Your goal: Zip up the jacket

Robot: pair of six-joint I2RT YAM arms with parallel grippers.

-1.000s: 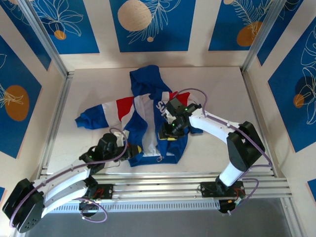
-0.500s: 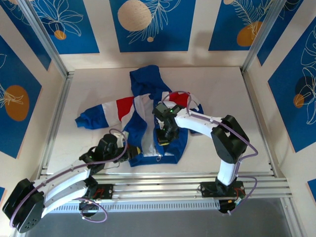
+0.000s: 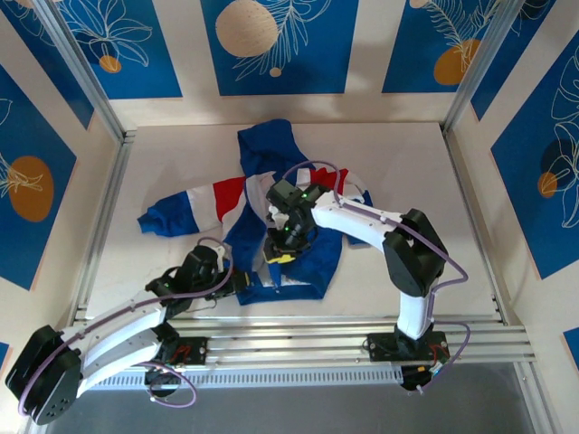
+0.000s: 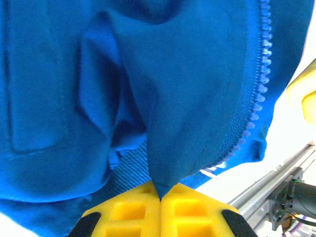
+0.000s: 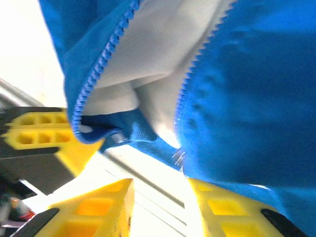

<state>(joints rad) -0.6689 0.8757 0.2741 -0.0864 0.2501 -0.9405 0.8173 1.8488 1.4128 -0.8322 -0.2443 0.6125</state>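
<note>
jacket [image 3: 254,213] lengthwise near-to-far — hood far, hem near

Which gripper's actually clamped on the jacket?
The left gripper: shut on a pinch of the jacket. The right gripper is open, near the zipper.

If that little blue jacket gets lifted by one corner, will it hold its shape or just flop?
Probably flop: the small blue fabric jacket with red and white sleeves lies rumpled, and where the left hand pinches it the cloth draws into a soft peak. It looks light, so a push would likely bunch it rather than slide it whole.
</note>
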